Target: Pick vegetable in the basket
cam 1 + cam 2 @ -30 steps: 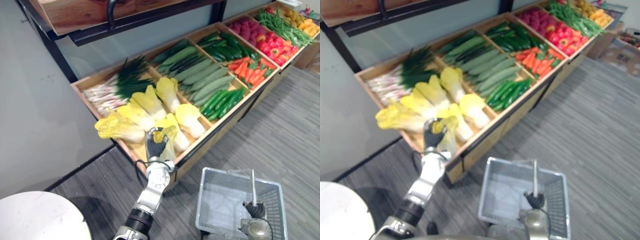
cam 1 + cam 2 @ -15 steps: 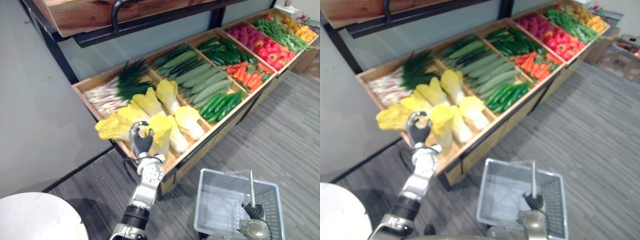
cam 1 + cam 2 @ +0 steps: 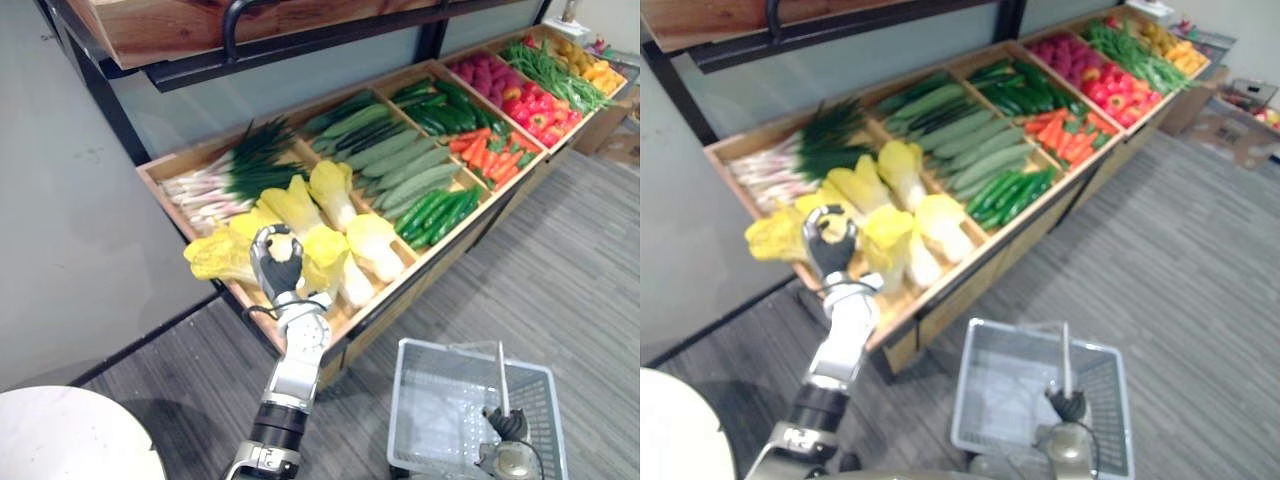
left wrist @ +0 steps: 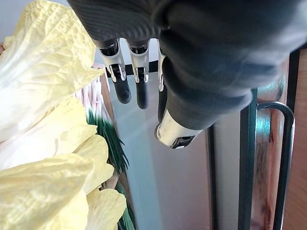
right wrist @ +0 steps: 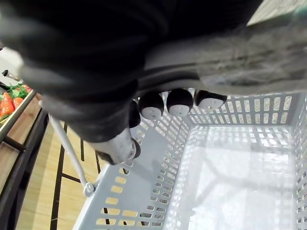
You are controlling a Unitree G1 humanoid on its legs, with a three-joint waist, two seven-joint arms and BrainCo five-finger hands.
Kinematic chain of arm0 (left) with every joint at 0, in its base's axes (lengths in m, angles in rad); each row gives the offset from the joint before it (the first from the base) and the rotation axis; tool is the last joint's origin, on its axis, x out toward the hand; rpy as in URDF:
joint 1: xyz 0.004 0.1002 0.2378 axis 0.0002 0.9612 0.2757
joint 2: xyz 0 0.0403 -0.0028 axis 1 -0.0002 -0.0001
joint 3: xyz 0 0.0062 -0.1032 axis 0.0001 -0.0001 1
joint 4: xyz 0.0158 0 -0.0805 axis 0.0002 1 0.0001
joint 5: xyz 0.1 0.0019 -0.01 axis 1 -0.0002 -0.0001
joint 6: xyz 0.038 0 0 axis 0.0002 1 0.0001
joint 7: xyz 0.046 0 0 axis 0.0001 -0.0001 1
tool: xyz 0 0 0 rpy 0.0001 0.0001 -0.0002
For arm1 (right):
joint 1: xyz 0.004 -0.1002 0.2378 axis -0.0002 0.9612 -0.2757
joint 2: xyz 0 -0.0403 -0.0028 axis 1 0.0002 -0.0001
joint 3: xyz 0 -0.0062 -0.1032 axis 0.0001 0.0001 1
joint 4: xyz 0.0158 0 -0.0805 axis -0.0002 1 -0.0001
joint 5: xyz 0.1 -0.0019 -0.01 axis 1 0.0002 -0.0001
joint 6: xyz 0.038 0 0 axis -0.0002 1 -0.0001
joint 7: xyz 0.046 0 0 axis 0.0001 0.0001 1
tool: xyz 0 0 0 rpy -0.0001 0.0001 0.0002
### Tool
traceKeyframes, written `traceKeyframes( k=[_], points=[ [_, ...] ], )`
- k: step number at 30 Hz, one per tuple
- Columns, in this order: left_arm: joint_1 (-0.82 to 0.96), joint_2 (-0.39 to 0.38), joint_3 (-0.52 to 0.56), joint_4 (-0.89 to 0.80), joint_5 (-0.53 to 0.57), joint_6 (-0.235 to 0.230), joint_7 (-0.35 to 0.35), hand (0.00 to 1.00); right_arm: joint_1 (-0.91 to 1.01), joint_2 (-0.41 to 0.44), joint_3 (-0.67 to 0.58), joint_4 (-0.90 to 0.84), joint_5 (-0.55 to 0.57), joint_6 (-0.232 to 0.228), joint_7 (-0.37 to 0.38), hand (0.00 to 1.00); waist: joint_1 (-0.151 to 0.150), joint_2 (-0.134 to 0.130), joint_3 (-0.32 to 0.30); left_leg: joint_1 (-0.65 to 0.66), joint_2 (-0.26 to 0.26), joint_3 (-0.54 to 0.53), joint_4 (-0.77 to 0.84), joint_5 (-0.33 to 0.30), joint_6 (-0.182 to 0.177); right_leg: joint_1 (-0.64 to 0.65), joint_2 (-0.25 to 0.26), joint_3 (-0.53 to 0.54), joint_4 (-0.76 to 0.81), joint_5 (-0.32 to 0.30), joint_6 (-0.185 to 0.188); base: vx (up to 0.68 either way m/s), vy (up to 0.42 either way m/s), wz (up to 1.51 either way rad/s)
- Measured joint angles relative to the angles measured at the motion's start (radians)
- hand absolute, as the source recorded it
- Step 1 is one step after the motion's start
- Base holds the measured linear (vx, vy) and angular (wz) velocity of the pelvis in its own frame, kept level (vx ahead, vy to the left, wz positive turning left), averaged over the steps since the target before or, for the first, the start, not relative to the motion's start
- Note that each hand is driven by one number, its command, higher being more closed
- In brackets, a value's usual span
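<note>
Since a second ago the left hand [image 3: 279,275] has travelled toward the robot's left along the yellow cabbages [image 3: 300,210], from the head at the crate's front edge to a spot over the middle of the pile, just beside the leafy head at the left end; the camera has shifted a little as well. The cabbages lie heaped in the front left compartment of the long wooden crate [image 3: 945,305]; the left hand hangs over them with its fingers [image 4: 121,86] curved toward the thumb [image 4: 175,132] in an open C, closed round nothing; in the left wrist view the dark tips stand clear of the crinkled leaves beside them, against a grey wall panel [image 4: 144,182]; whether the underside of the hand touches a leaf I cannot tell.

Behind the cabbages, spring onions [image 3: 215,185] fill the rear left compartment; to the right come long pale cucumbers [image 3: 400,165], a bundle of shorter bright green vegetables [image 3: 440,210], then carrots [image 3: 495,150] and red peppers [image 3: 540,105] farther along.

Nearer the robot, well apart from the crate, is a grey plastic basket [image 3: 403,400] with its handle [image 3: 501,375] upright; the right hand [image 3: 508,424] grips that handle, its fingertips [image 5: 180,101] curled over it above the basket's perforated walls; grey striped floor [image 3: 580,260] lies beyond; a round white table [image 3: 70,440] shows at the lower left.
</note>
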Motion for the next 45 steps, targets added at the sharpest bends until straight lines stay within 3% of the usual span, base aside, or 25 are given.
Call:
traceKeyframes(
  k=[16, 27, 37, 45],
  points=[
    [0.044, 0.031, -0.001, 0.056, -0.017, -0.002, -0.04, 0.0, -0.002, 0.001, 0.0, -0.002, 0.0, 0.0, 0.0, 1.0, 0.001, 0.0, 0.0, -0.004, -0.005, -0.002, 0.002, 0.005, 0.0, 0.0, -0.003, -0.013, -0.012, 0.005, -0.007, 0.0, -0.001, 0.0],
    [0.044, 0.03, -0.001, 0.2, -0.131, -0.002, -0.063, 0.0, -0.004, 0.001, 0.0, -0.006, 0.0, 0.0, -0.001, 1.0, -0.001, 0.004, 0.003, -0.016, -0.005, 0.0, 0.001, 0.003, -0.002, -0.01, -0.003, -0.01, -0.023, 0.006, -0.007, 0.0, 0.0, 0.0],
    [-0.024, 0.032, -0.001, 0.31, -0.202, -0.001, -0.078, 0.0, -0.026, 0.001, 0.002, -0.032, 0.001, 0.003, -0.001, 1.0, -0.002, 0.008, 0.059, -0.025, -0.005, 0.026, 0.006, -0.004, -0.008, -0.033, 0.0, 0.01, -0.025, 0.006, -0.008, 0.02, -0.012, -0.06],
    [-0.072, 0.031, -0.001, 0.359, -0.208, -0.001, -0.073, 0.0, -0.038, 0.001, 0.012, -0.041, 0.001, 0.003, -0.001, 1.0, -0.006, 0.006, 0.068, -0.048, -0.004, 0.033, 0.006, -0.005, -0.008, -0.061, 0.002, 0.019, -0.024, 0.01, -0.012, 0.02, -0.014, -0.04]
  ],
)
